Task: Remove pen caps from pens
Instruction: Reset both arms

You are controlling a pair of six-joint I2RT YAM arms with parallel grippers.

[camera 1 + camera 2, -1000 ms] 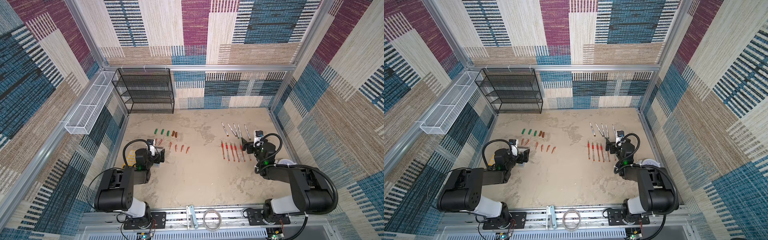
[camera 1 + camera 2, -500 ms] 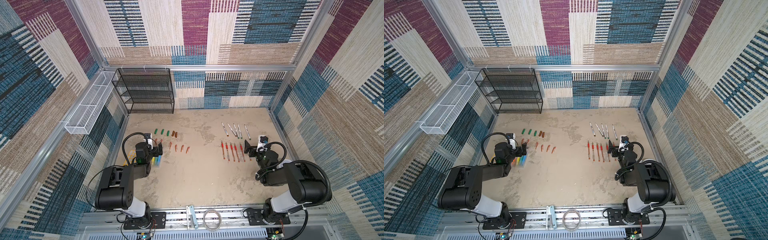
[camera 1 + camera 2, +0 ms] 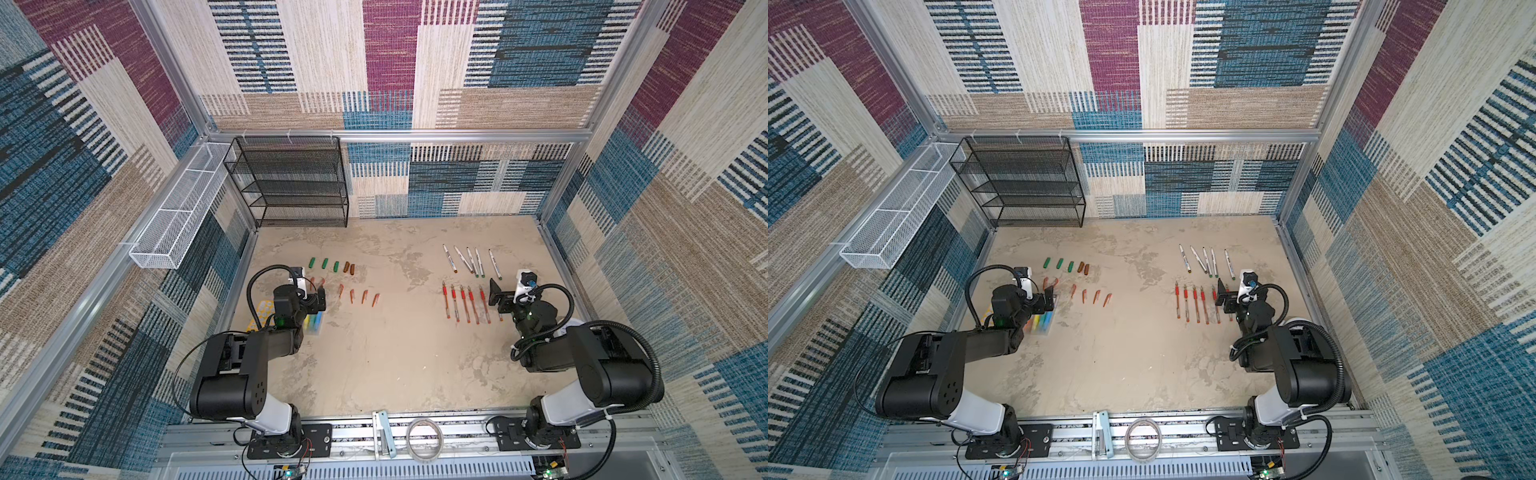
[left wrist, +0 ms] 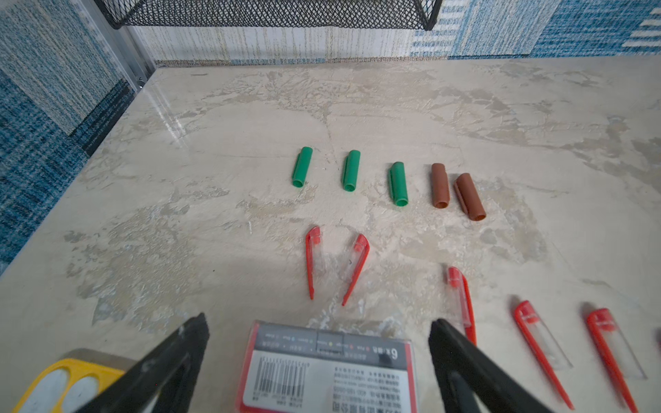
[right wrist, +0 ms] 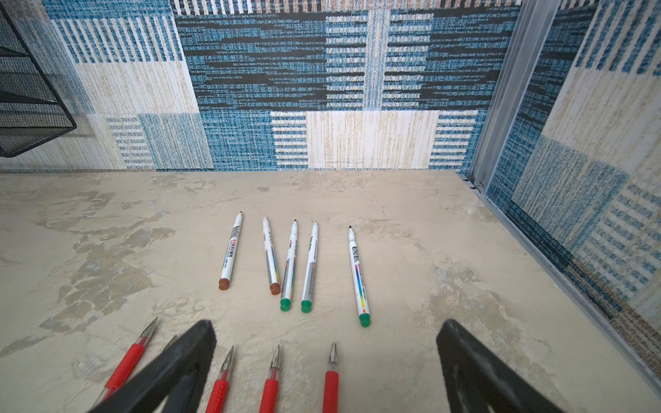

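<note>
Loose pen caps lie at the left: three green ones [image 4: 302,167], two brown ones [image 4: 440,186] and several slim red ones [image 4: 313,261], seen in a top view as two short rows [image 3: 332,266] [image 3: 357,296]. The pens lie uncapped at the right: white-barrelled ones [image 5: 311,266] [image 3: 469,261] behind, red-grip ones [image 5: 331,386] [image 3: 463,303] nearer. My left gripper [image 4: 319,320] [image 3: 318,300] is open above a highlighter pack, just short of the red caps. Over the tips of the red-grip pens my right gripper [image 5: 327,323] [image 3: 496,297] stands open. Neither holds anything.
The clear highlighter pack [image 4: 329,368] [image 3: 313,323] and a yellow item [image 4: 64,382] lie under the left wrist. A black mesh shelf [image 3: 295,183] stands at the back left, a white wire basket [image 3: 178,216] hangs on the left wall, and a tape ring [image 3: 424,432] rests on the front rail.
Both arms have shifted pose. The left arm has uncovered the highlighter pack. The right arm has moved only slightly. Both grippers stayed open and nothing on the table moved.
</note>
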